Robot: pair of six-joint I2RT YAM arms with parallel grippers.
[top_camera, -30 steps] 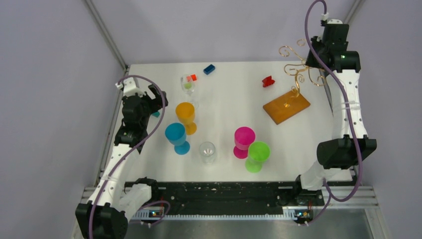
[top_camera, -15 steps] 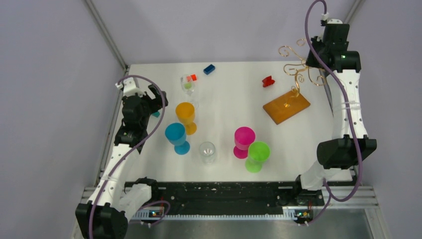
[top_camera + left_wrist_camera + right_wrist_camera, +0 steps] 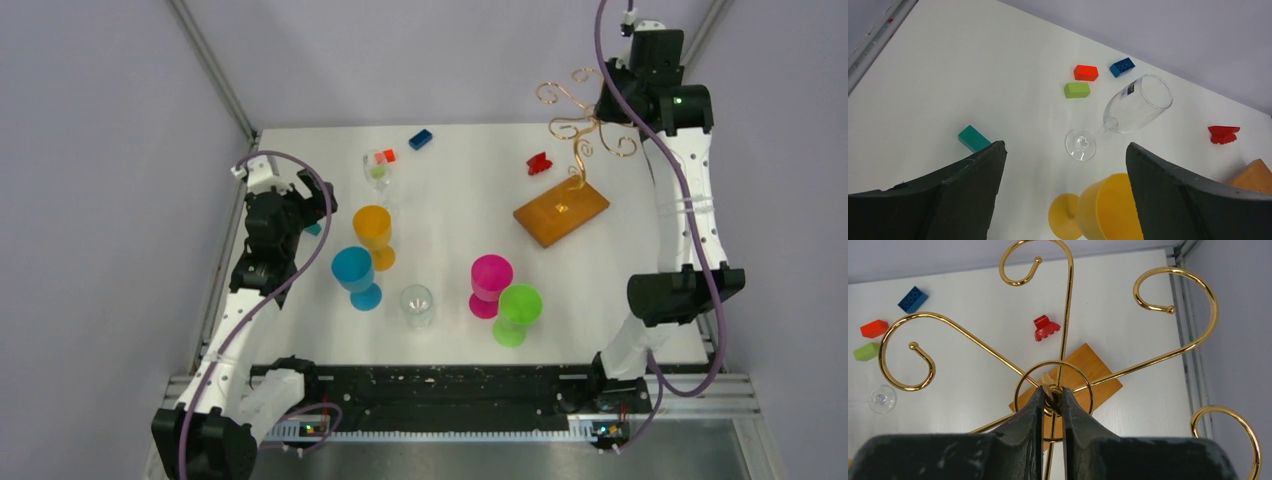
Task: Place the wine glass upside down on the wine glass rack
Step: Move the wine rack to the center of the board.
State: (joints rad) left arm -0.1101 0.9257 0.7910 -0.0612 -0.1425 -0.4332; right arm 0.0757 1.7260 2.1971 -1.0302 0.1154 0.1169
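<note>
Rack (image 3: 1066, 315) sits at table's (image 3: 450, 200) 1 o'clock, top hub pinched in my R end effector (image 3: 1052, 400). Glass (image 3: 1138, 105) stands on its foot, rim up, near table's 11 o'clock, well apart from rack. L end effector (image 3: 1065, 146) is spread wide, empty, w/ glass ahead at its 1 o'clock. L is nearer, so I'd grab w/ L.

Colours noted: wine glass rack (image 3: 561, 212) has gold wire and an orange-brown base; wine glass (image 3: 1138, 104) is clear. Each solid, one colour: orange goblet (image 3: 373, 228), blue goblet (image 3: 352, 268), magenta goblet (image 3: 491, 277), green goblet (image 3: 520, 303). Also red brick (image 3: 1085, 72), lime brick (image 3: 1077, 90), blue brick (image 3: 1122, 67), teal brick (image 3: 974, 138), red clip (image 3: 1224, 134). The desk (image 3: 470, 200) is plain white.
</note>
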